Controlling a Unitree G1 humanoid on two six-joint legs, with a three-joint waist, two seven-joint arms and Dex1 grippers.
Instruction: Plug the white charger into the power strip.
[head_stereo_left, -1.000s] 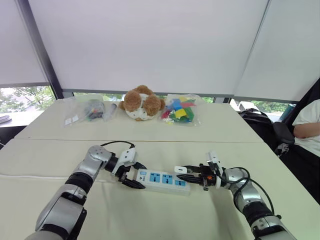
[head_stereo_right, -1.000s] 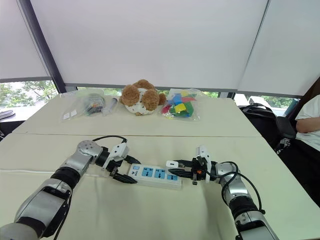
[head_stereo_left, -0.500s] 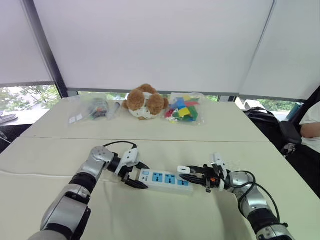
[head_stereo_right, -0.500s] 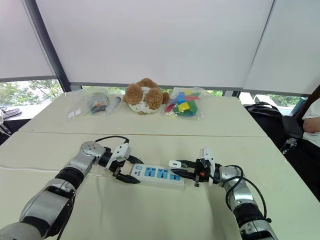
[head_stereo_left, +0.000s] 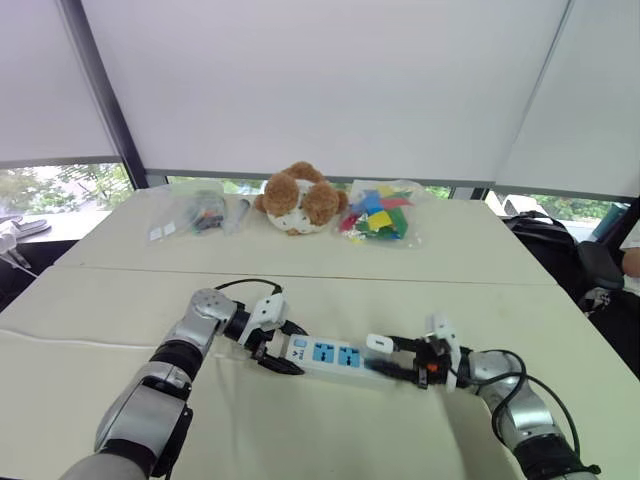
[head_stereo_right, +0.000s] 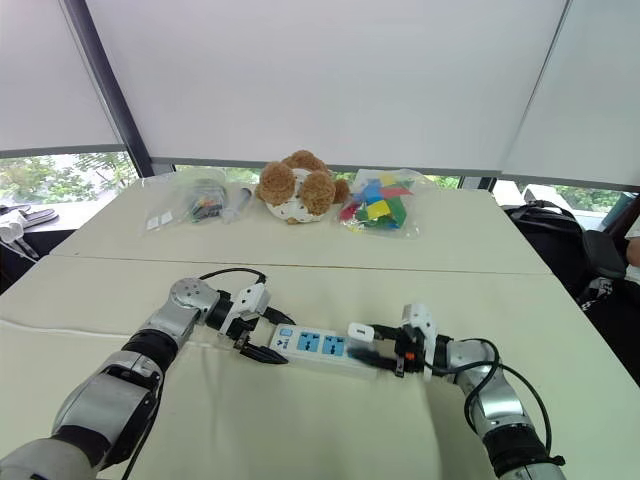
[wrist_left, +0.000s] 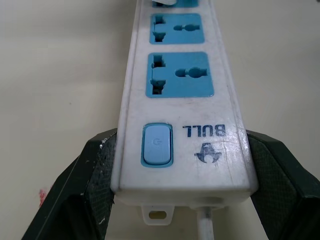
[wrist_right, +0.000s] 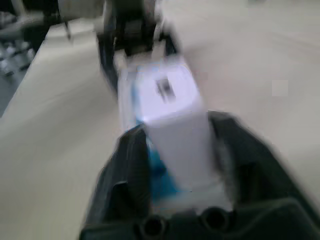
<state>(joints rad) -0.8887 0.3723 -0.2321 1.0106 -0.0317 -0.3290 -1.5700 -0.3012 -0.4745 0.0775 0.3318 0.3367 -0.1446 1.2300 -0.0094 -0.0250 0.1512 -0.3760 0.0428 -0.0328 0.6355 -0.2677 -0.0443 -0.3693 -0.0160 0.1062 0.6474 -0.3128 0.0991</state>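
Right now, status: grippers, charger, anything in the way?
Left gripper shut on power strip, button end. Right gripper around white charger; grip unclear. Charger at the end socket. Nothing in the way.

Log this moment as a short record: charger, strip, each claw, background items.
charger: standing on the strip's end socket nearest the right claw, apparently plugged in
strip: flat on the table, two blue sockets free
left claw: shut on the strip's button end, a finger on each side
right claw: around the charger; grip state unclear
background: teddy bear, bag of colored blocks, bag of small items
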